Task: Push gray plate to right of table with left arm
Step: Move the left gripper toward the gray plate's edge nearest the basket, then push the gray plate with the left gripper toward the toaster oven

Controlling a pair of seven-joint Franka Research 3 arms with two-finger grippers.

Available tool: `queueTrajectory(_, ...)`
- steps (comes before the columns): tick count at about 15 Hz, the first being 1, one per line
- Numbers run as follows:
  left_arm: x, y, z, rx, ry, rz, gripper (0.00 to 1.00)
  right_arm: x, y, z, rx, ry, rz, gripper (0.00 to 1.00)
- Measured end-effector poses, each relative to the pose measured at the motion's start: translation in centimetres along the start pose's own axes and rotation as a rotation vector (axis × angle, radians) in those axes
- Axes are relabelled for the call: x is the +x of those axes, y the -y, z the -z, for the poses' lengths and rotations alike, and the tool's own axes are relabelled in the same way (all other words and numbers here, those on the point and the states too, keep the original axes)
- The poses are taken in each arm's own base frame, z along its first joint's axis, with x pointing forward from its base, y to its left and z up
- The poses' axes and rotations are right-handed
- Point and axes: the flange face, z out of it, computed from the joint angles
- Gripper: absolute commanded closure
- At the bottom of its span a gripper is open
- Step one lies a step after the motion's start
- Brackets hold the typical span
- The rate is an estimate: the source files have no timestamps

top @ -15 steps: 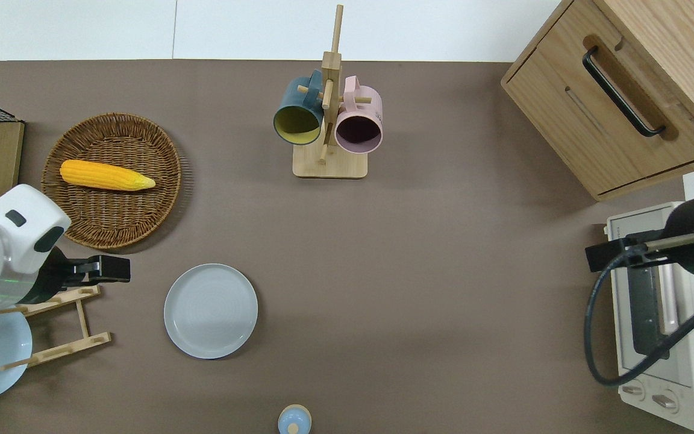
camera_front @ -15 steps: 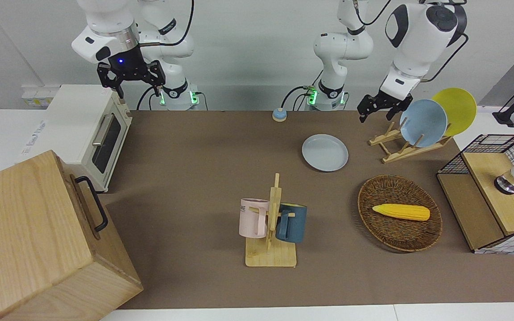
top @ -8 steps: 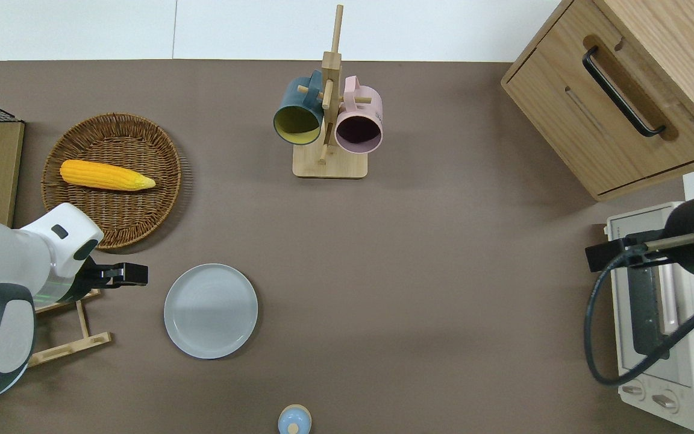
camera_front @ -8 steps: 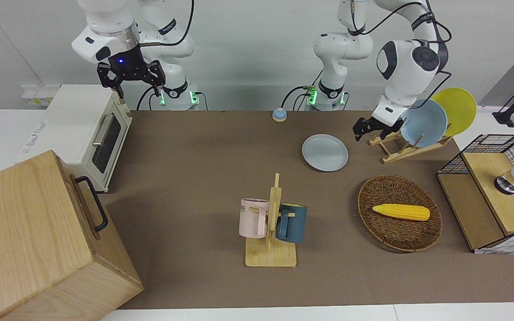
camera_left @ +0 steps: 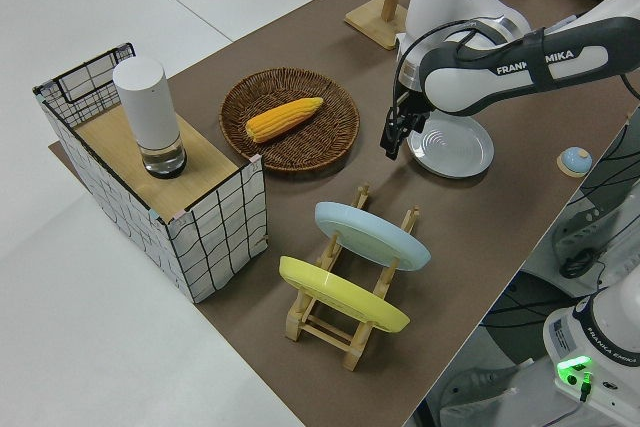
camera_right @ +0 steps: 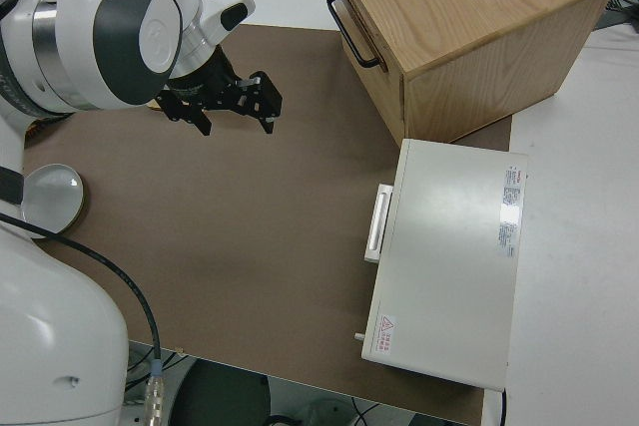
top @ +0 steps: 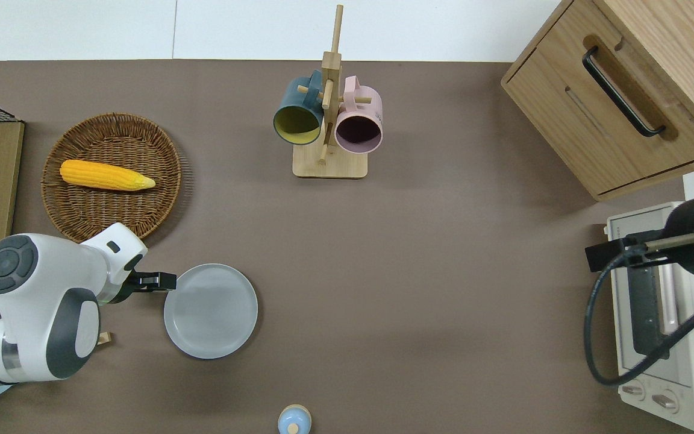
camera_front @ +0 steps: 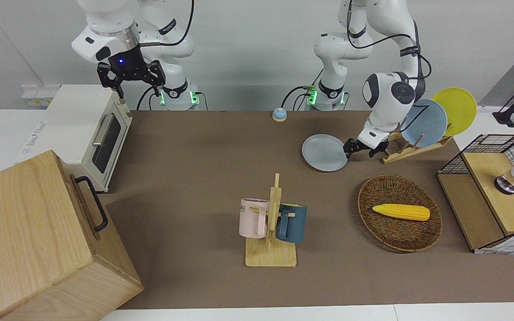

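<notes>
Left gripper sits at the gray plate's ten o'clock edge, fingers wide open. At twelve o'clock, a basket holds corn. Right arm parked.

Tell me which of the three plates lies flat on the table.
The gray plate, beside the left gripper. The bluer plate and the yellow plate stand on edge in the wooden rack.

Left claw fingers: wide open. Contact with gray plate rim indeterminate. Left arm hides most of the plate rack in overhead view. Toaster oven cropped at frame edge.
</notes>
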Motion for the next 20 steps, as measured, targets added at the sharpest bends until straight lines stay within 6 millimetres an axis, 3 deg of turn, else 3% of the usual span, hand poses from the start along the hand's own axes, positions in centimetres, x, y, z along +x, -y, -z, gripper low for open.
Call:
queueTrajectory(5, -0.2, -0.6, -1.3, 0.001, 0.019, -0.028, 0.16, 0.0, 0.0, 0.0, 0.0, 0.0, 0.0, 0.005)
queueTrajectory(6, -0.4, -0.8, -1.6, 0.002, 0.025, -0.034, 0.22, 0.0, 0.0, 0.0, 0.0, 0.0, 0.0, 0.005)
queueTrajectory(8, -0.8, -1.5, -2.0, 0.003, 0.036, -0.048, 0.47, 0.0, 0.0, 0.0, 0.0, 0.0, 0.0, 0.005)
queueTrajectory(13, -1.0, -2.3, -2.3, 0.005, 0.043, -0.065, 0.87, 0.0, 0.0, 0.0, 0.0, 0.0, 0.0, 0.005)
queueTrajectory(16, -1.1, -2.3, -2.4, 0.005, 0.044, -0.065, 1.0, 0.0, 0.0, 0.0, 0.0, 0.0, 0.0, 0.005)
queueTrajectory(20, -1.1, -2.4, -2.1, -0.002, 0.039, -0.062, 1.0, 0.0, 0.0, 0.0, 0.0, 0.0, 0.0, 0.005)
